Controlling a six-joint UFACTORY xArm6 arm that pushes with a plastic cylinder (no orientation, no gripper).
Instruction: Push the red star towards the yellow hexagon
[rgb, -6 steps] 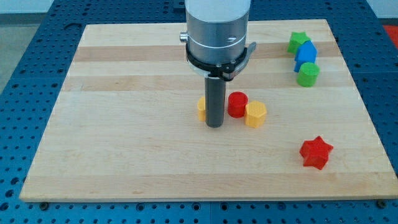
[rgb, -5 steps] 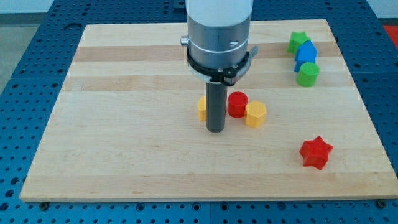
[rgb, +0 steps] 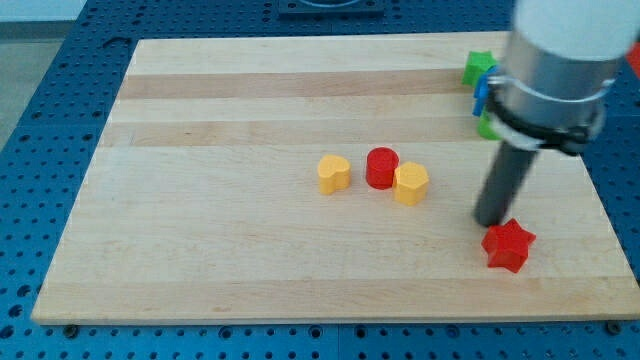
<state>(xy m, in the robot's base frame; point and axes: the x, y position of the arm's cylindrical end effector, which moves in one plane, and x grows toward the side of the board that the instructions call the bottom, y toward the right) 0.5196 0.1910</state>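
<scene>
The red star (rgb: 509, 245) lies on the wooden board (rgb: 220, 230) near the view's bottom right. The yellow hexagon (rgb: 411, 184) sits near the board's middle, to the star's upper left. My tip (rgb: 491, 222) is down at the board just above and left of the red star, very close to it or touching its upper left edge. The rod rises to the view's upper right, where the arm's grey body is blurred.
A red cylinder (rgb: 381, 167) touches the yellow hexagon's left side. A yellow heart-like block (rgb: 333, 173) lies left of that. A green star (rgb: 478, 68) shows at the top right; blue and green blocks beside it are mostly hidden by the arm.
My tip has moved fast from between the yellow heart and red cylinder across to the view's right, ending beside the red star. No block has visibly moved.
</scene>
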